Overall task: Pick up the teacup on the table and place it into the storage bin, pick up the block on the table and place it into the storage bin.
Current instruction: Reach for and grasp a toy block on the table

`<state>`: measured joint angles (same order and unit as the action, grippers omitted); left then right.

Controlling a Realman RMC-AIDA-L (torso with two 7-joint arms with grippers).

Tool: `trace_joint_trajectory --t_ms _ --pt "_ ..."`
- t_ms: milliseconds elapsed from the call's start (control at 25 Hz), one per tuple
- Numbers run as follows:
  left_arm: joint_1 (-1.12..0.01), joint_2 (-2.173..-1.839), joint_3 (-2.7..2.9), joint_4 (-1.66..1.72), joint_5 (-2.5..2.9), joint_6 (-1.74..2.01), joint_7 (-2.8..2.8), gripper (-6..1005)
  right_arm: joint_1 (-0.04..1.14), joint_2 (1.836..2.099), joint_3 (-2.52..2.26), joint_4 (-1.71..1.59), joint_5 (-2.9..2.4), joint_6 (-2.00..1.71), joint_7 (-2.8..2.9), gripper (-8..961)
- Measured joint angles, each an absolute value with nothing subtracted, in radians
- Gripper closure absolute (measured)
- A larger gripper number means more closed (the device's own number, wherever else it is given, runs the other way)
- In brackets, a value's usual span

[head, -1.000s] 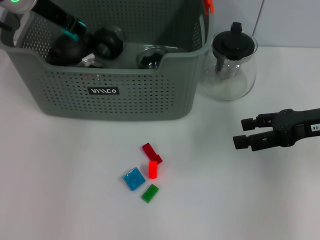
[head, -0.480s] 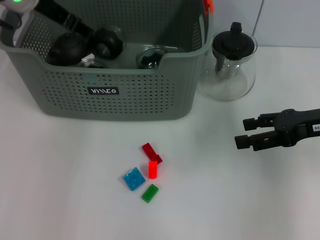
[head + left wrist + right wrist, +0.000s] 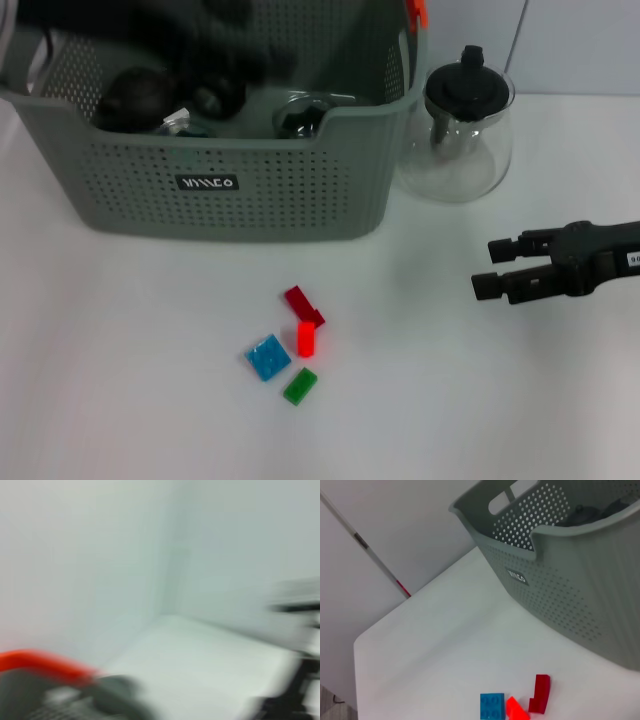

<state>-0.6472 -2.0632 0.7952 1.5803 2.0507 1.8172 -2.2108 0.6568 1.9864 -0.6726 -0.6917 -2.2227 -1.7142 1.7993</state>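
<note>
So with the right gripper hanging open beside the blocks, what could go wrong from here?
The blocks are tightly clustered: the bright red block touches the dark red block, with the blue block and green block close by, so a grasp may nudge neighbours. The right gripper also sits near the glass teapot; a wide swing toward the storage bin might clip it.

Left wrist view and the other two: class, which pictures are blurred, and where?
Left wrist view: smeared throughout, only an orange handle clip recognisable. Head view: sharp except a dark smear over the storage bin. Right wrist view: sharp, blue block crisp.
</note>
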Motion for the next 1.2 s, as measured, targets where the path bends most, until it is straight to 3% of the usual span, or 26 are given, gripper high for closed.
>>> trace_joint_trajectory --t_ms 160,520,1200 --pt "-0.582 -2.078 0.830 1.580 1.960 1.928 -2.121 200 0.660 1.986 -0.672 -0.691 -2.223 -1.712 1.798 8" --pt "-0.483 -2.170 1.092 1.577 2.361 1.873 -2.065 210 0.667 1.987 -0.670 -0.689 -2.223 -1.705 1.802 8" --pt "-0.478 -2.176 1.459 1.513 2.679 1.640 -2.077 214 0.657 1.986 -0.660 -0.688 -2.223 -1.701 1.811 8"
